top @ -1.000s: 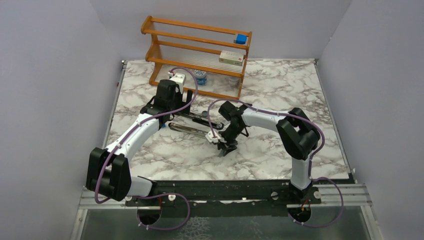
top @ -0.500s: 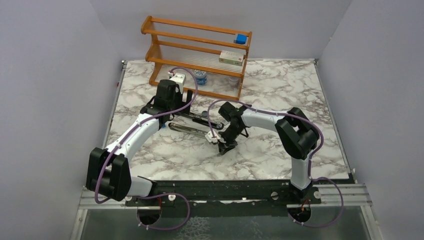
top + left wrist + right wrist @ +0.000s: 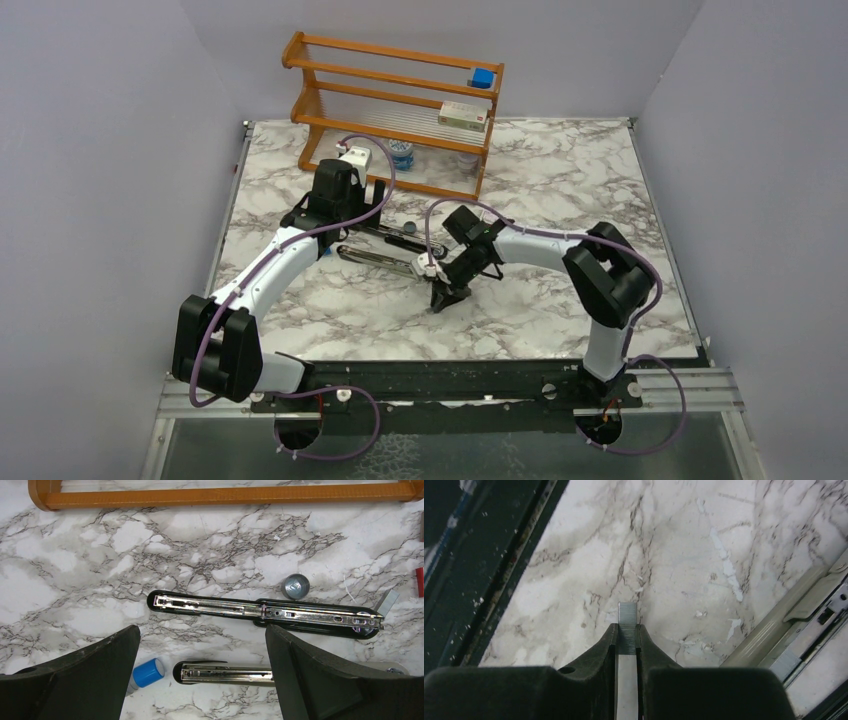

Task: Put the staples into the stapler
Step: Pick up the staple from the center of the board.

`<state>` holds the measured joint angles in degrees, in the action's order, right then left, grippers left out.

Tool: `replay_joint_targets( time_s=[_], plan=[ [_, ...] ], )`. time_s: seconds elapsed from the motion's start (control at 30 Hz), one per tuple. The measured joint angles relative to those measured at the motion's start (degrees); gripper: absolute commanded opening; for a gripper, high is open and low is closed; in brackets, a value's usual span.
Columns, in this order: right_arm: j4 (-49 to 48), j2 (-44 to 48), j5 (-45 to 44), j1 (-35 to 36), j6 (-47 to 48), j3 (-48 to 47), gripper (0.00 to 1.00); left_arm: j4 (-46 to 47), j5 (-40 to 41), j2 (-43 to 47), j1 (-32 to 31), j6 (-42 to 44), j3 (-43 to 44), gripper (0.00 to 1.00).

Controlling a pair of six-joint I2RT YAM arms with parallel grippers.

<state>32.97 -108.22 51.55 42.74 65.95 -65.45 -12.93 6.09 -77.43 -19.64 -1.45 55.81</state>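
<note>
My right gripper [image 3: 627,628] is shut on a short silvery-grey strip of staples [image 3: 627,612], whose end sticks out past the fingertips, close over the marble. In the top view that gripper [image 3: 440,298] points down, just right of the near black-and-silver bar [image 3: 378,260]. The stapler [image 3: 265,612] lies opened flat, silver channel up. My left gripper [image 3: 202,635] hangs open above it with nothing between its fingers. The near bar [image 3: 225,672] shows between those fingers. Another silvery strip [image 3: 388,601] lies at the stapler's right end.
A wooden rack [image 3: 395,110] stands at the back of the marble table, with a small box [image 3: 462,116] and a blue cube [image 3: 483,78] on it. A blue-capped tube [image 3: 147,672] and a grey cap [image 3: 295,586] lie beside the stapler. The table's dark front edge [image 3: 484,570] is near my right gripper.
The right jaws have closed onto the staple strip, and that gripper has shifted slightly left toward the near bar. The left arm has not moved.
</note>
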Motion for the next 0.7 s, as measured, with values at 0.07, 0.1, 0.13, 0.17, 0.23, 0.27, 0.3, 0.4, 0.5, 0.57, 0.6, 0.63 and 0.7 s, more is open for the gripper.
replay_joint_targets(
  time_s=[0.07, 0.1, 0.13, 0.17, 0.23, 0.27, 0.3, 0.4, 0.5, 0.57, 0.6, 0.63, 0.7],
  plan=[
    [-5.0, 2.1, 1.8, 0.1, -4.6, 2.4, 0.12, 0.0, 0.0, 0.0, 0.0, 0.0, 0.0, 0.99],
    [-7.9, 3.1, 2.2, 0.2, -7.6, 3.4, 0.12, 0.0, 0.1, 0.0, 0.0, 0.0, 0.0, 0.99],
    [-10.8, 4.0, 2.3, 0.4, -10.5, 4.3, 0.12, 0.0, 0.3, 0.0, 0.0, 0.0, 0.0, 0.99],
    [-14.1, 4.8, 2.1, 0.7, -13.5, 5.2, 0.12, 0.0, 0.7, 0.0, 0.0, 0.0, 0.0, 0.99],
    [-20.7, 6.4, 0.9, 1.4, -20.2, 7.3, 0.13, 0.0, 1.8, 0.0, 0.0, -0.1, 0.0, 0.99],
    [-24.0, 7.0, -0.2, 1.9, -23.1, 8.4, 0.13, 0.0, 2.4, 0.0, 0.0, -0.2, 0.0, 0.99],
    [-27.3, 7.6, -1.5, 2.4, -26.3, 9.5, 0.13, 0.0, 3.3, 0.0, 0.0, -0.3, 0.0, 0.99],
    [-35.3, 8.3, -5.6, 4.3, -33.9, 11.8, 0.12, 0.0, 5.6, 0.0, 0.0, -0.5, 0.0, 0.99],
    [-40.8, 7.9, -9.9, 6.2, -39.8, 12.2, 0.12, 0.0, 7.6, 0.1, 0.0, -0.9, 0.0, 0.99],
    [-43.5, 6.9, -12.9, 7.3, -43.4, 11.7, 0.12, 0.0, 8.9, 0.3, 0.0, -1.1, 0.0, 0.99],
    [-44.2, 6.1, -14.1, 7.7, -44.6, 11.3, 0.12, 0.0, 9.3, 0.4, 0.0, -1.2, 0.0, 0.99],
    [-44.7, 5.3, -15.3, 8.2, -45.7, 10.7, 0.12, 0.0, 9.9, 0.6, 0.0, -1.3, 0.0, 0.99],
    [-45.2, 3.3, -17.2, 9.1, -47.3, 9.3, 0.12, 0.0, 10.6, 1.0, 0.0, -1.4, 0.0, 0.99]
  ],
)
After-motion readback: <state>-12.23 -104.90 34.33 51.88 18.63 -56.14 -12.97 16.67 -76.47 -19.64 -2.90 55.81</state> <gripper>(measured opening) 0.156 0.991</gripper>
